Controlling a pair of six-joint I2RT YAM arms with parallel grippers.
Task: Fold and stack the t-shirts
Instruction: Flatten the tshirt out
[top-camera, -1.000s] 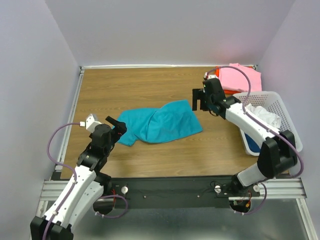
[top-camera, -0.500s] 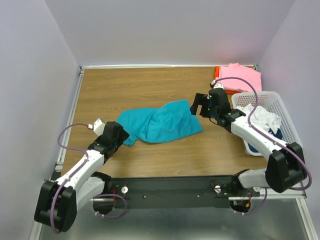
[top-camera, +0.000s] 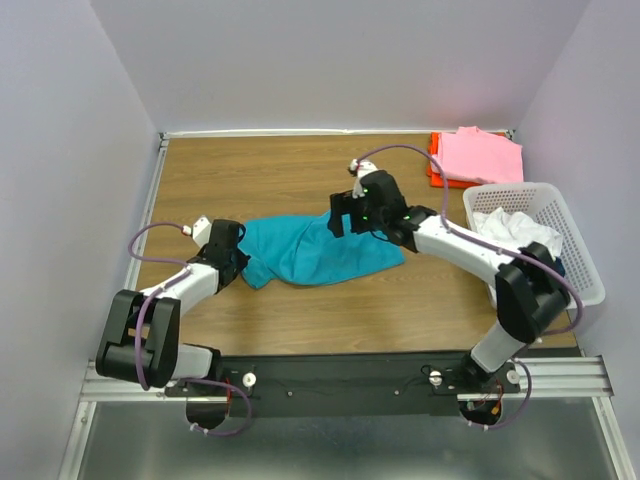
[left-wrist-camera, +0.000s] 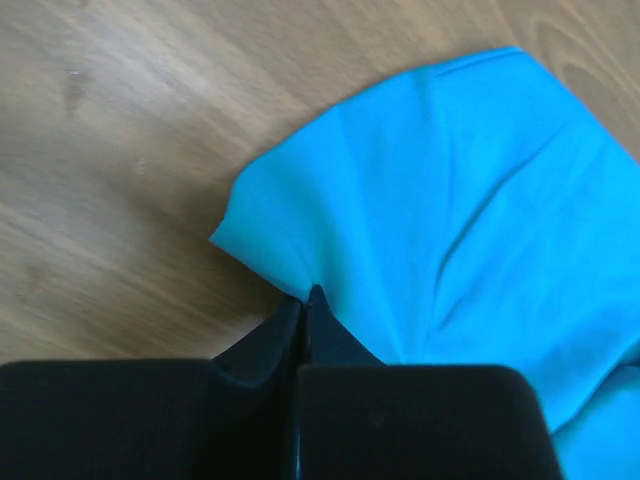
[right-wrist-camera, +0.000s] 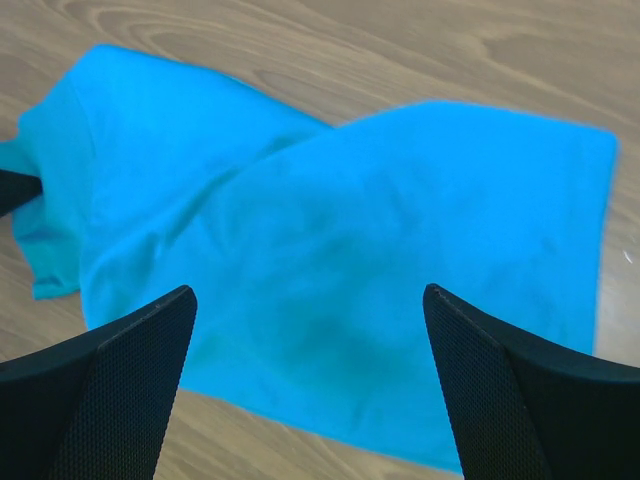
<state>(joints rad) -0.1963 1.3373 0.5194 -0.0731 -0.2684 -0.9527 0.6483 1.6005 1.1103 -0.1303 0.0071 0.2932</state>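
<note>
A teal t-shirt (top-camera: 312, 250) lies crumpled across the middle of the wooden table, also filling the left wrist view (left-wrist-camera: 450, 200) and the right wrist view (right-wrist-camera: 330, 240). My left gripper (top-camera: 243, 262) is low at the shirt's left end. Its jaws (left-wrist-camera: 305, 295) are shut, pinching the cloth's edge where the creases meet. My right gripper (top-camera: 343, 220) hovers over the shirt's upper middle, open wide (right-wrist-camera: 308, 292) with nothing between its fingers. A folded pink t-shirt (top-camera: 482, 155) rests on an orange-red one (top-camera: 436, 176) at the back right.
A white lattice basket (top-camera: 582, 262) stands at the right edge with a crumpled white t-shirt (top-camera: 515, 228) inside. The right arm stretches from its base past the basket to the table's middle. Lilac walls close in the table on three sides.
My left gripper has come down onto the teal shirt's left edge and shut on it. The right arm has swung left from near the basket to above the shirt, still open.
</note>
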